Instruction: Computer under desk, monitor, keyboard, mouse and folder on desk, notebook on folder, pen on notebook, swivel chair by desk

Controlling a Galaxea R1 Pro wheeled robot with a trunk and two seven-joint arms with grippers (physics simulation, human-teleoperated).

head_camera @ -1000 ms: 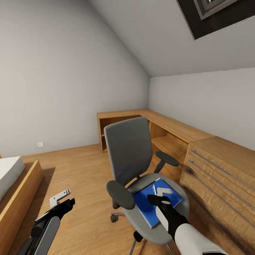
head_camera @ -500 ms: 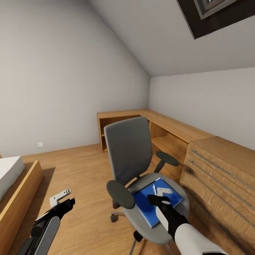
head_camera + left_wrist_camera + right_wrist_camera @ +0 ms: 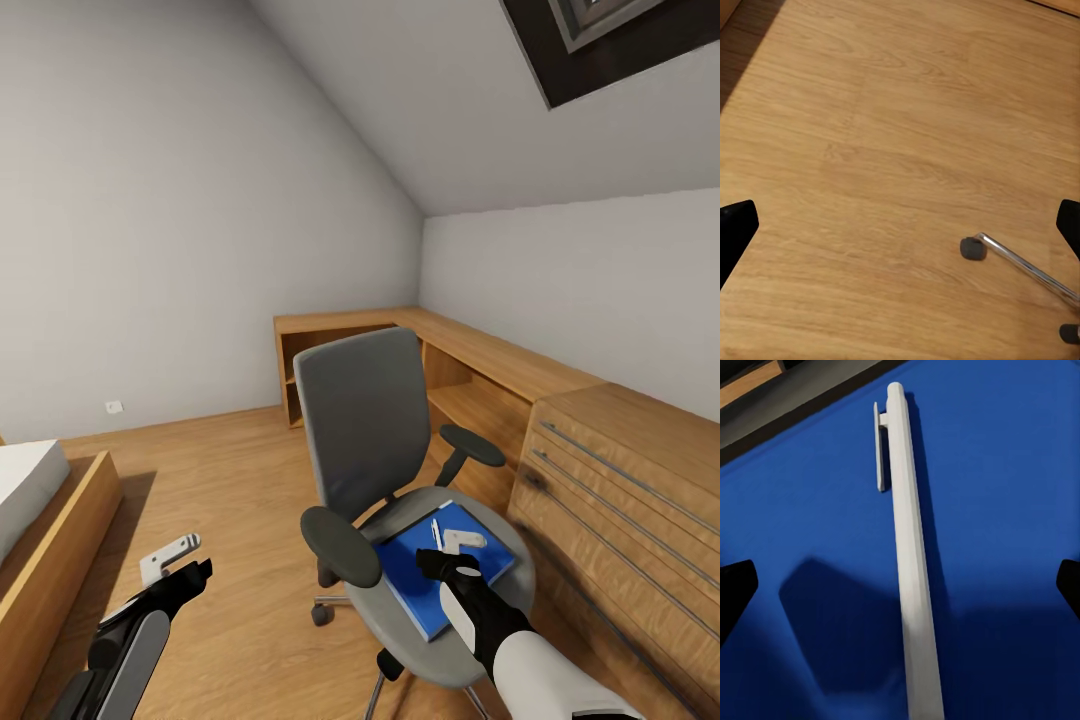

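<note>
The pen (image 3: 911, 570) is lying flat on the blue folder (image 3: 440, 580), which sits on the chair (image 3: 400, 520) seat. Right gripper (image 3: 900, 585) hovers right over the pen, jaws released either side. Left gripper (image 3: 900, 225) hangs over bare floor (image 3: 885, 135), jaws released too.

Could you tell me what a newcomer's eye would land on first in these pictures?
The bright blue folder on the seat of the grey swivel chair, mid-room beside the light-wood drawer chest. A white pen lies on the folder, and the right tool hovers open just above it.
</note>
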